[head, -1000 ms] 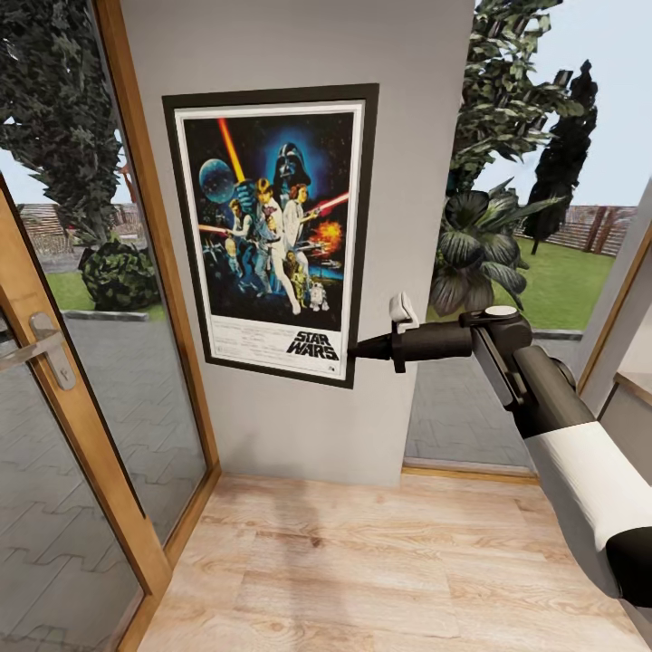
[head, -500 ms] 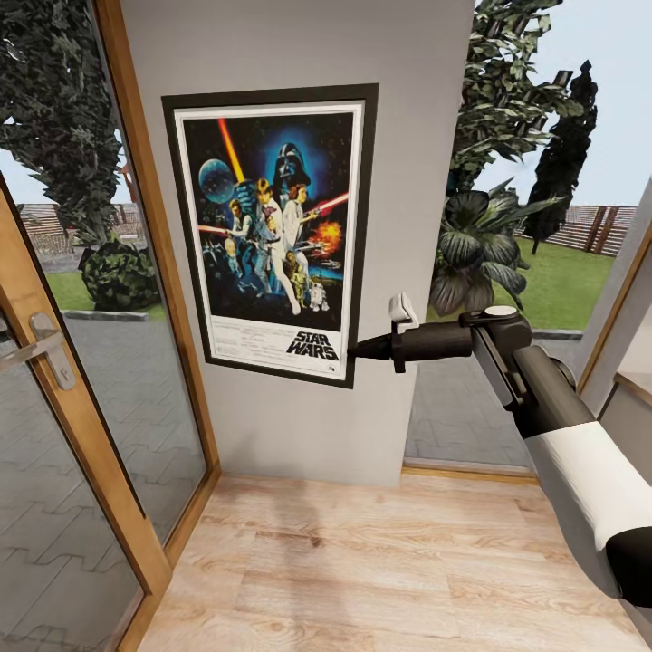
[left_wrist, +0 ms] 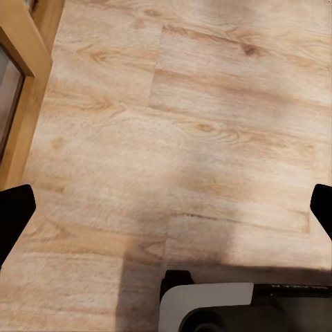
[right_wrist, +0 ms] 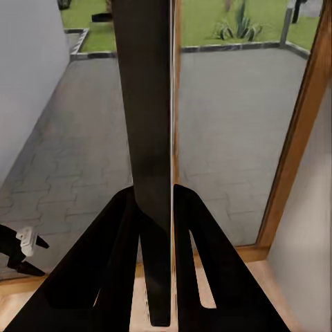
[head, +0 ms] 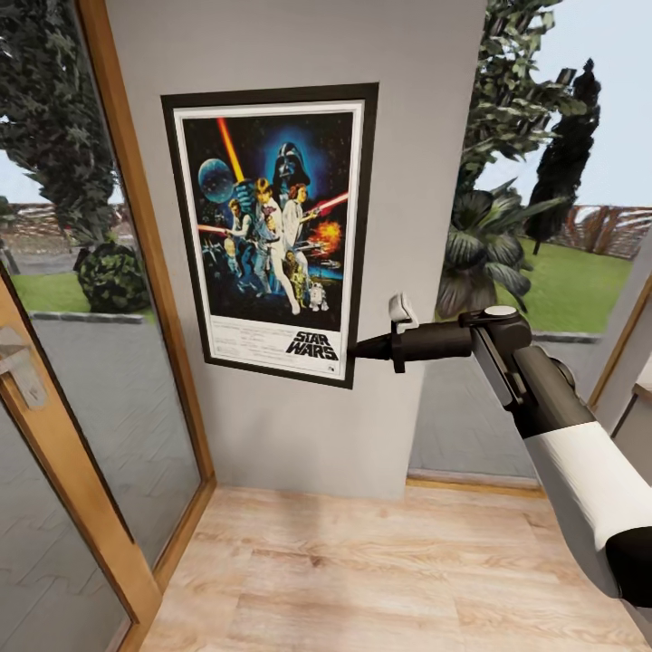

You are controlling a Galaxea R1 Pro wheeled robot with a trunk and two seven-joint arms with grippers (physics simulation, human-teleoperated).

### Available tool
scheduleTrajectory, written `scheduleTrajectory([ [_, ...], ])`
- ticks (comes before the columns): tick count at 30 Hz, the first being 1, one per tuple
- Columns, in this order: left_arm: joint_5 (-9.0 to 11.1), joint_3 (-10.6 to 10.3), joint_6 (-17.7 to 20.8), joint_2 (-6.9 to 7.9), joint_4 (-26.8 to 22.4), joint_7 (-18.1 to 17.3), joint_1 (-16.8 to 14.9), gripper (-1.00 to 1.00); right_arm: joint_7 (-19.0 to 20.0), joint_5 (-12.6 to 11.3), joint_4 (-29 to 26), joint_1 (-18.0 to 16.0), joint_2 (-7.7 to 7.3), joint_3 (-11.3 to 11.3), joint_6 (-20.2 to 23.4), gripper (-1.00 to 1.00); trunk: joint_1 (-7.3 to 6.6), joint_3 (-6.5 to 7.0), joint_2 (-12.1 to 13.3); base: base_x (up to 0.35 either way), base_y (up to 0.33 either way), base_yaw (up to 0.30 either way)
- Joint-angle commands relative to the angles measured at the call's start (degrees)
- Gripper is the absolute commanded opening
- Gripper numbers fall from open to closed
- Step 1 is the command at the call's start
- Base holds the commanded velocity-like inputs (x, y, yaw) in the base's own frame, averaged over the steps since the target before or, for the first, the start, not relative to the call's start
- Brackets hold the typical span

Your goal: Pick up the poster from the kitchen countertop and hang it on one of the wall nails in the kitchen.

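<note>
Poster (head: 272,231) held up in front of the grey wall (head: 407,136), right tool (head: 355,348) clamped on its lower right frame edge. Same grip as a second ago, just the view swung slightly. Not hung yet, still carried. Left tool (left_wrist: 166,214) spread wide above wooden floor (left_wrist: 207,117).

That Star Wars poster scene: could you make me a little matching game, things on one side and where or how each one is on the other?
Things:
1. poster
2. right gripper
3. left gripper
4. door handle

States:
A. open, above wooden floor
B. on the glass door, far left
C. upright in the air in front of the grey wall
D. clamped on the frame's lower right edge

Pairs: 1-C, 2-D, 3-A, 4-B
</note>
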Motion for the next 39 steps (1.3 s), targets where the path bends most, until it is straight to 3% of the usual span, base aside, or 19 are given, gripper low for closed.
scheduleTrajectory([
  [1, 0.0, 0.2, 0.5, -0.04, -0.1, -0.3, 0.0, 1.00, 0.0, -0.5, 0.0, -0.1, -0.06, 0.1, 0.6, -1.00, 0.07, -0.11, -0.1, 0.329, 0.000, 0.000],
  [39, 0.0, 0.2, 0.5, -0.04, -0.1, -0.4, 0.0, 1.00, 0.0, -0.5, -0.2, -0.1, 0.39, 0.1, 0.6, -1.00, 0.07, -0.11, -0.1, 0.333, 0.077, 0.000],
])
